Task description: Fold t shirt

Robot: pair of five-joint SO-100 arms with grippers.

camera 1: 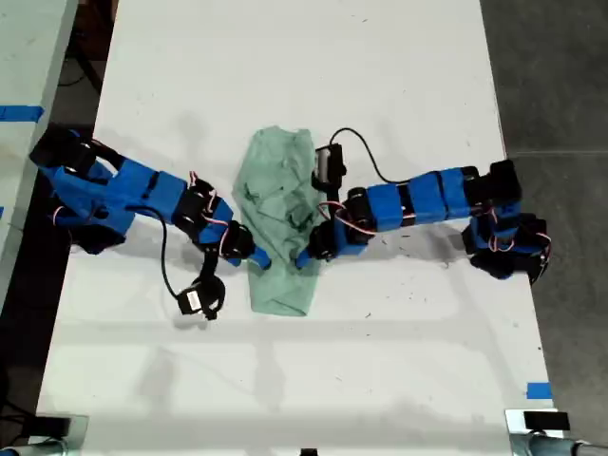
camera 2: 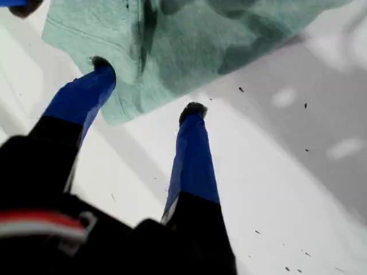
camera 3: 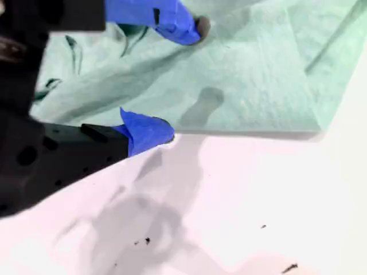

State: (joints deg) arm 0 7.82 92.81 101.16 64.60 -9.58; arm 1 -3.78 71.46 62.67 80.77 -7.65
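My first claw (camera 2: 146, 86) is spread, one finger resting on the edge of the small pale mint-green wrinkled cloth t shirt (camera 2: 189, 40), the other on the bare white tabletop (camera 2: 298, 172) just beside it. My second claw (camera 3: 169, 80) is also spread, straddling a straight hem with one finger on the cloth and one at its edge.

In the exterior view the t shirt (camera 1: 277, 214) lies mid-tabletop as a narrow lengthwise strip between both arms. I judge the risk is closing on only the top layer, or pinching nothing; uneven lifting would then drag the strip askew and undo the existing folds.

No brand, label or readable writing shows anywhere.
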